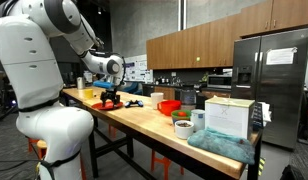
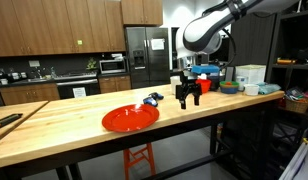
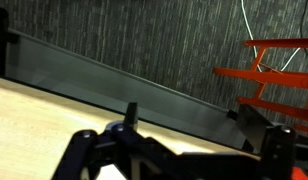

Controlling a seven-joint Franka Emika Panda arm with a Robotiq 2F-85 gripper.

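Observation:
My gripper (image 2: 189, 99) points down at the wooden table (image 2: 64, 135), its fingertips close to or on the surface. In the wrist view both fingers are spread with only the table's edge and the floor between them, so the gripper (image 3: 194, 125) is open and empty. A small blue and black object (image 2: 152, 99) lies just beside it. A flat red plate (image 2: 130, 118) lies a little further along the table. In an exterior view the gripper (image 1: 108, 97) is at the far end of the table.
A white box (image 1: 229, 117), a teal cloth (image 1: 219, 143), a green bowl (image 1: 182, 127) and a red bowl (image 1: 169, 105) crowd one end of the table. Orange stools (image 2: 140, 158) stand under it. A fridge (image 2: 144, 52) and kitchen cabinets are behind.

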